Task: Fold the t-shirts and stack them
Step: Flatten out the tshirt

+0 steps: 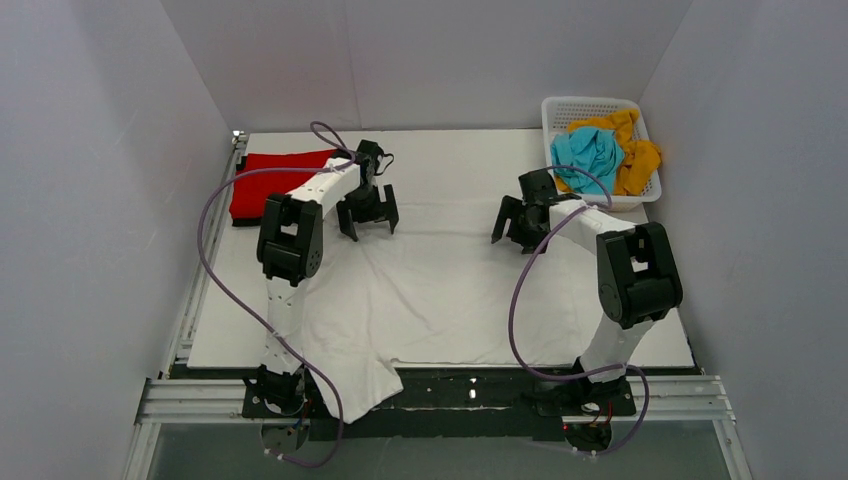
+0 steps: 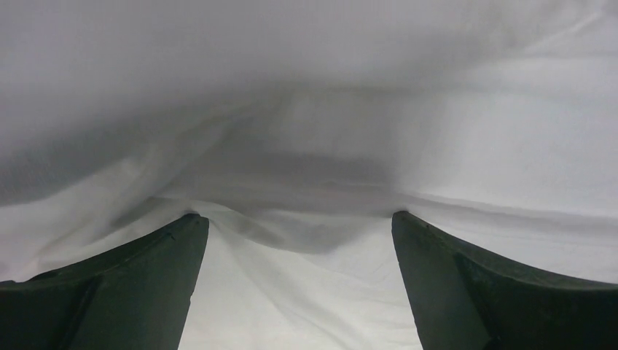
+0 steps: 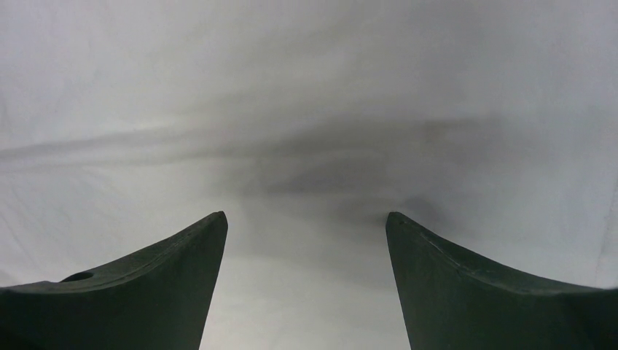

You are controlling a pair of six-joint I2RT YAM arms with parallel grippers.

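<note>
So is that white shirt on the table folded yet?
Not yet. The white shirt lies spread flat across the table, one corner hanging over the near edge.

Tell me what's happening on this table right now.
Two robot arms are working on a white t-shirt spread out on the table, with part of it overhanging the near edge. The left gripper and right gripper are both open, low over the shirt's far edge, holding nothing. A folded red shirt lies at the far left. A teal shirt and a mustard shirt sit crumpled in the basket at the far right.
</note>
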